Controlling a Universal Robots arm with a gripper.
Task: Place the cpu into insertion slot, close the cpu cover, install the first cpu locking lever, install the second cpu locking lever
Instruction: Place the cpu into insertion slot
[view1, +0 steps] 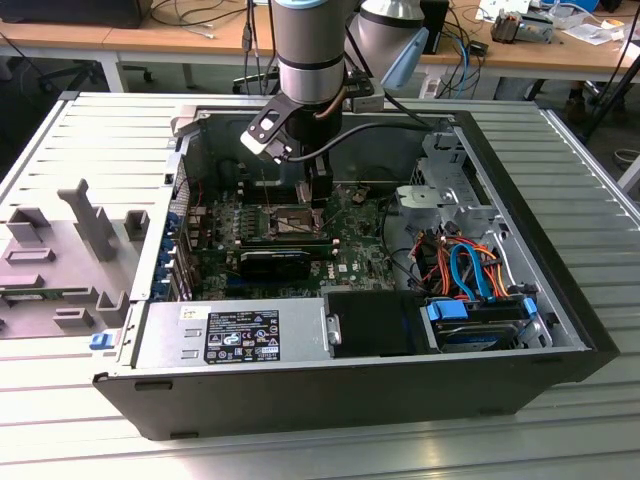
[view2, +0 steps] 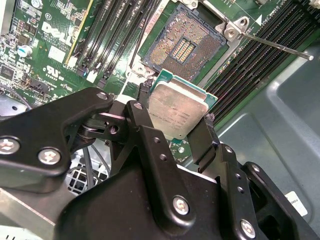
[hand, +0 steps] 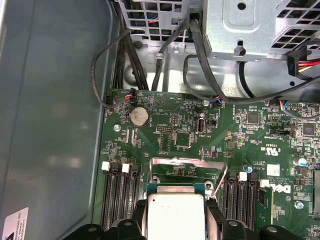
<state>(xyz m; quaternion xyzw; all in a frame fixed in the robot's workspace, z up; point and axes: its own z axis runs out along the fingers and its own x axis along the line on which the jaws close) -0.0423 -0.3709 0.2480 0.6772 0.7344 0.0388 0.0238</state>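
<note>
My gripper (view2: 176, 114) is shut on the cpu (view2: 176, 102), a flat square chip with a dull silver top and a green edge, pinched between the two black fingers (view2: 145, 125). The chip hangs tilted just above and beside the insertion slot (view2: 184, 44), whose pin field lies bare and open. The first wrist view shows the cpu (hand: 176, 216) in front of the raised cpu cover (hand: 188, 161), a thin silver frame. A thin locking lever (view2: 272, 44) sticks out beside the socket. In the exterior view the gripper (view1: 320, 192) hovers over the insertion slot (view1: 283, 222) inside the computer case.
Long black memory slots (view2: 107, 30) flank the socket on both sides. The case wall (hand: 50, 110) is close on one side. A drive cage (view1: 445, 185), coloured cables (view1: 470, 265) and the power supply (view1: 230, 335) fill the case. A grey fixture (view1: 60, 260) sits at the exterior view's left.
</note>
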